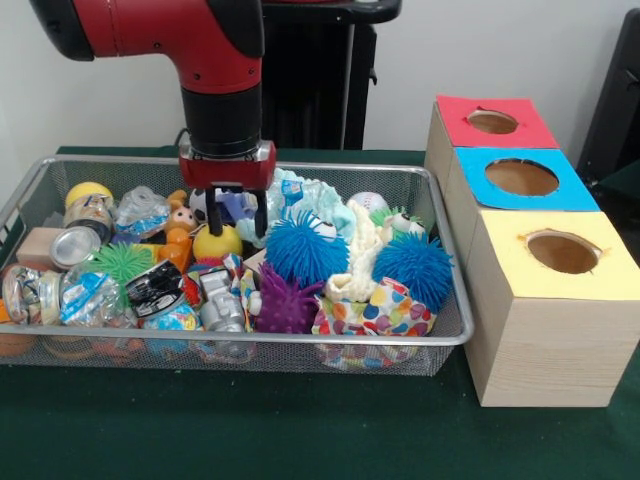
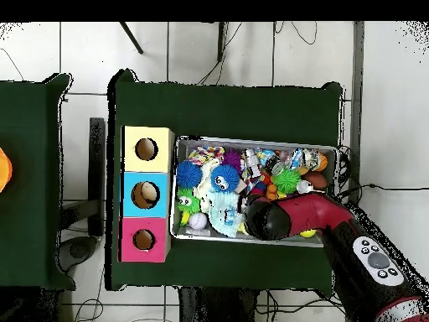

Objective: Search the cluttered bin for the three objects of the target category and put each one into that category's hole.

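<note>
Gripper point(image 1: 235, 213) first: its two dark fingers hang spread apart, pinching nothing, just above the toys near the back wall of the bin point(image 1: 440, 338). I think it sits low like that so it can dig into the pile.

From big to small now, with every place told from the bin. Biggest is the red and black arm point(image 1: 180, 40) — it comes down over the back of the bin. Next is the bin itself, a wire basket packed full. Just beside its right end stands the wooden box point(image 1: 540, 335) with three holes on top. The hole point(image 1: 562, 252) with the yellow paper is at the front, most likely because the dotted cloths go in there.

Inside the bin, two fuzzy blue balls point(image 1: 305, 248) sit in the right half, with a cream cloth point(image 1: 360, 262) standing between them. A polka-dot cloth point(image 1: 385, 312) lies at the front right corner, well apart from the gripper. Another dotted bit seems to peek out by the purple spiky ball point(image 1: 285, 305) — I cannot tell for sure. A third one I cannot find; it may be buried.
</note>
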